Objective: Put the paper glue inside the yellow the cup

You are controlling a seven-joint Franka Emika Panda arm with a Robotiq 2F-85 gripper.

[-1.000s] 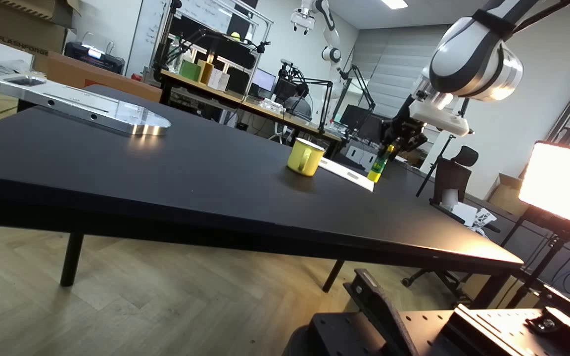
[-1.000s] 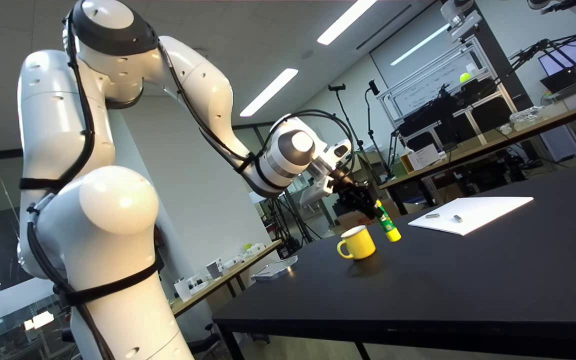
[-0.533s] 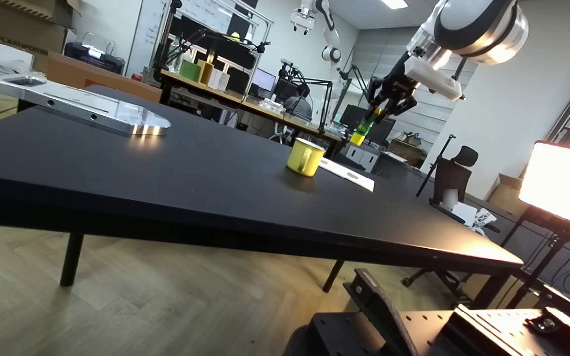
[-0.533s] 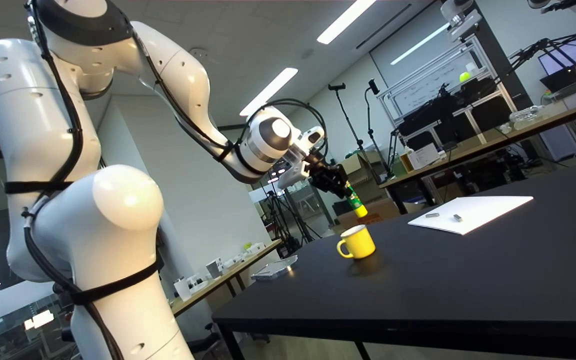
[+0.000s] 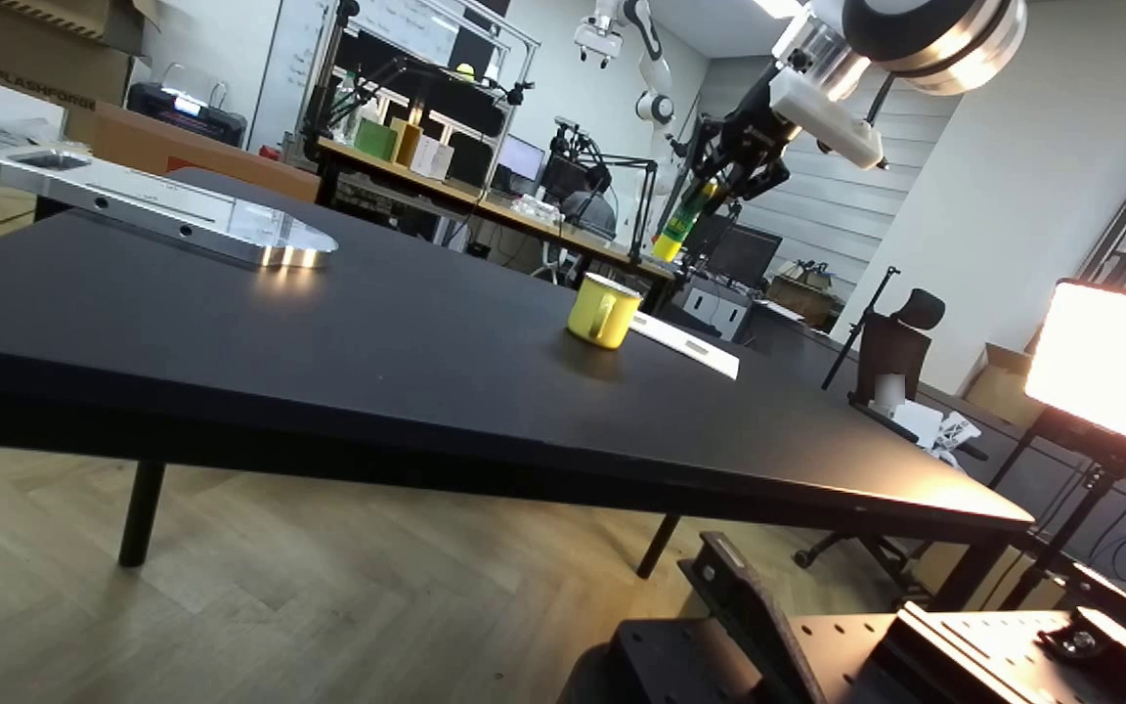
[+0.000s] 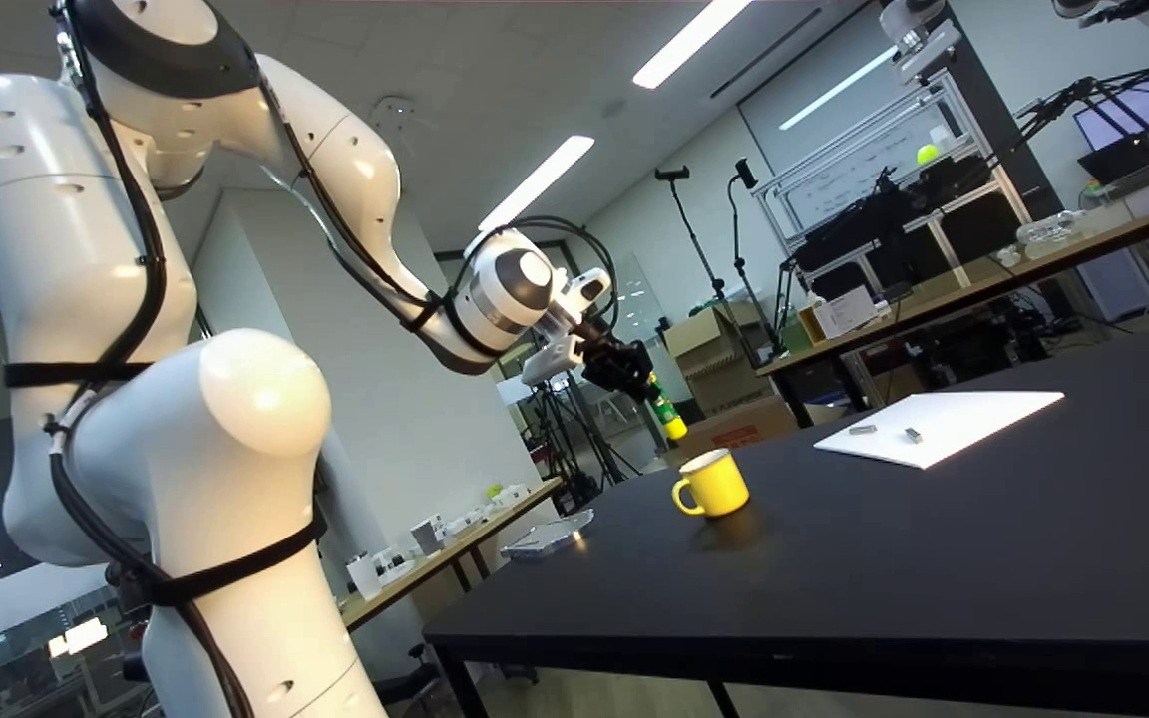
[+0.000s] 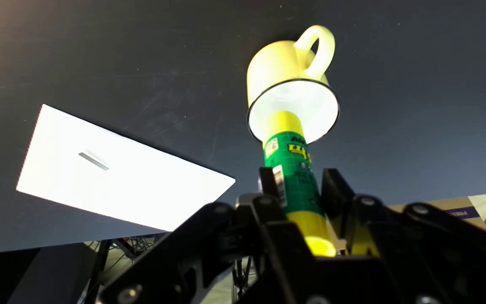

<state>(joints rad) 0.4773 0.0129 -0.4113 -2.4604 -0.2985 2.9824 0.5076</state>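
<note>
Glue [image 7: 294, 177] that I pinch in my pincer [image 7: 299, 179] hides part of the yellow cup [image 7: 283, 69] in the wrist view. Both exterior views show them apart.

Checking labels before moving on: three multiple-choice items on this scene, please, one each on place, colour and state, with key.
1. Where is the paper glue?
A) On the table
B) Gripped by the end effector
C) On the white sheet

2. What colour is the inside of the yellow cup?
A) White
B) Green
C) Red

3. How is the yellow cup resting?
A) On its side
B) Upside down
C) Upright

1B: held aloft in both exterior views.
2A: the wrist view looks inside.
3C: its mouth faces up.
</note>
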